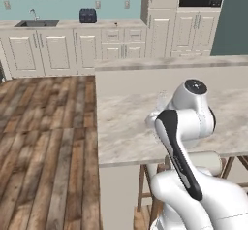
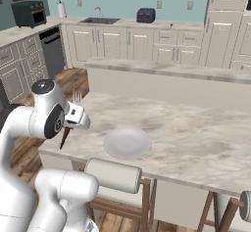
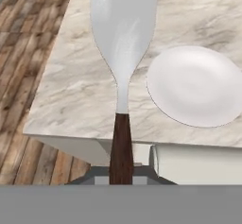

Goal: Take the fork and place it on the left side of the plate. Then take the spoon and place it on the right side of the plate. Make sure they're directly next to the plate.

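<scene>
My gripper (image 2: 73,120) is shut on the dark handle of the fork (image 3: 122,53) and holds it above the counter's left end. The fork's silvery tines (image 2: 77,97) point up and its handle points down toward the counter edge. In the hand view the fork runs up the middle from my gripper (image 3: 121,173). The white plate (image 3: 196,86) lies on the marble to the right of the fork, near the counter's front edge. In the right base view the plate (image 2: 126,142) sits a short way right of my hand. The spoon is out of view.
The marble counter (image 2: 196,128) stretches to the right and back from the plate. A cushioned stool (image 2: 112,174) stands under its front edge below the plate. Wooden floor (image 1: 43,141) lies to the left of the counter.
</scene>
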{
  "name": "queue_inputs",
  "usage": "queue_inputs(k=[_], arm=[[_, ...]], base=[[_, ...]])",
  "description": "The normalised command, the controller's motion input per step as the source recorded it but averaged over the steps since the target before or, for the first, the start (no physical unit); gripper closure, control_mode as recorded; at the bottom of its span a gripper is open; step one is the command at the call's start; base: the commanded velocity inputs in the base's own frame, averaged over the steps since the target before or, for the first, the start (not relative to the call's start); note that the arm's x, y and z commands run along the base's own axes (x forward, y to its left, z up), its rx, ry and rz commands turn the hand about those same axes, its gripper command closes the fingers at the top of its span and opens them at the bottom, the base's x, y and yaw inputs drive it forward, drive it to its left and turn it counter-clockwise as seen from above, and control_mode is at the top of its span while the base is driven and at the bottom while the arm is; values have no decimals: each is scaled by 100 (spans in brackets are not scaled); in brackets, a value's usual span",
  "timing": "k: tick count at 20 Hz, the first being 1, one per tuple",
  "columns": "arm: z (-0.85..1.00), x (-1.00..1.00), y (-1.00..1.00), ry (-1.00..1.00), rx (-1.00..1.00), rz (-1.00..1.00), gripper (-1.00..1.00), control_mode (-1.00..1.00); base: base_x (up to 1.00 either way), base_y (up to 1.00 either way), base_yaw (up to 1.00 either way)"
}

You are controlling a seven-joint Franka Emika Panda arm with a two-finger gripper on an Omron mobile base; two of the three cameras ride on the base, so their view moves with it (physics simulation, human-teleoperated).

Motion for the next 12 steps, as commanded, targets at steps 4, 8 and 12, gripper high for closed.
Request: queue_inputs(k=[4,8,12], arm=[[-76,38,2,20,-8,0,100,-100],[-70,65,1,23,-5,0,100,-100],[-33,77,0,9,0,0,100,-100]], base=[[0,0,0],[0,0,0],[0,0,0]])
